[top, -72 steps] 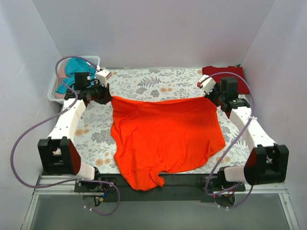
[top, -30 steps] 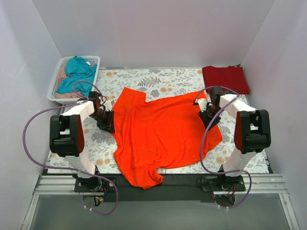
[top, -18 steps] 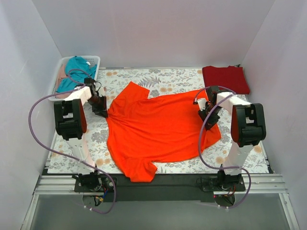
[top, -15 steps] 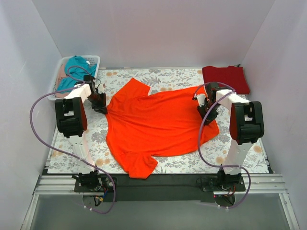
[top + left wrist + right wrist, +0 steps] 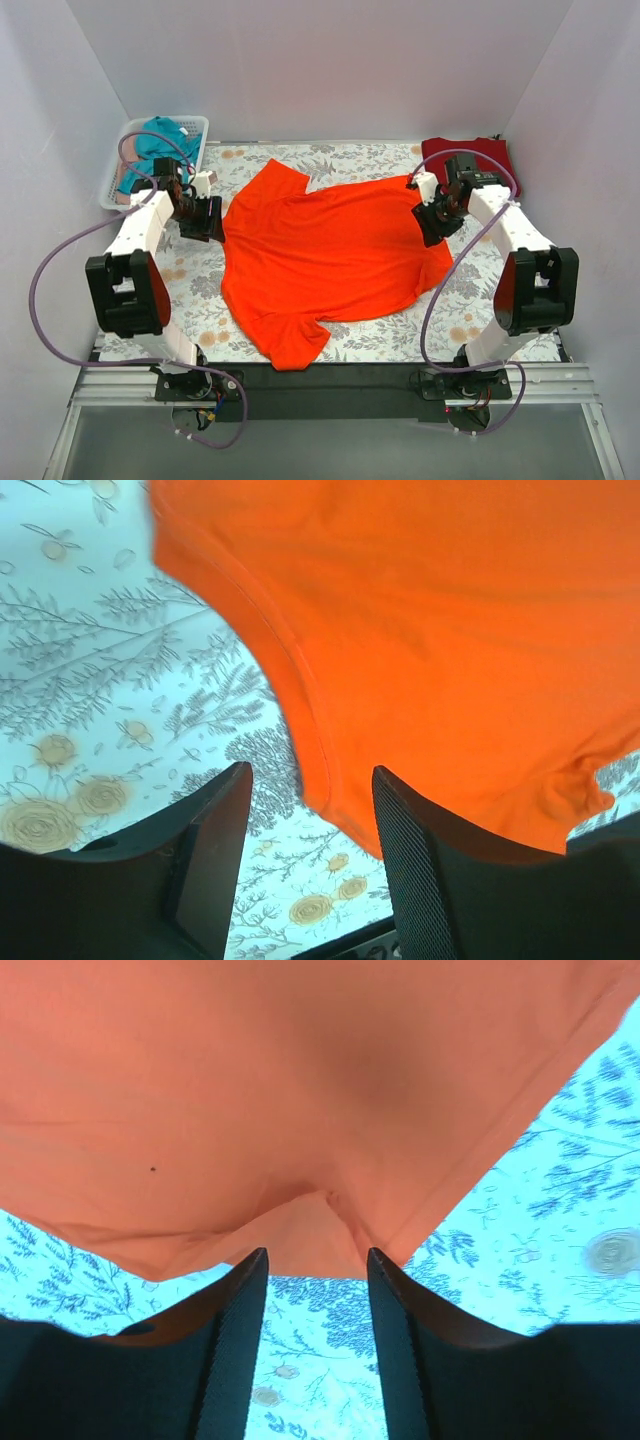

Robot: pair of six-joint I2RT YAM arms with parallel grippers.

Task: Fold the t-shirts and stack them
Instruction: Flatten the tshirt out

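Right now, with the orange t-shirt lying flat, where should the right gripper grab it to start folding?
Likely the near hem corner of the orange t-shirt, beside the right gripper. Come in low from the right edge: the cloth lies flat, but a small raised pucker sits just ahead of the open jaws, offering a lip to pinch.

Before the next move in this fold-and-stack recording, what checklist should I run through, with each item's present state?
1. Orange-red t-shirt spread on the table: ok.
2. Left end effector open, clamping nothing: ok.
3. Right end effector open, clamping nothing: ok.
4. Cloth lying smooth: mostly ok.
5. Crimson t-shirt folded at the far right corner, ready as stack base: ok.
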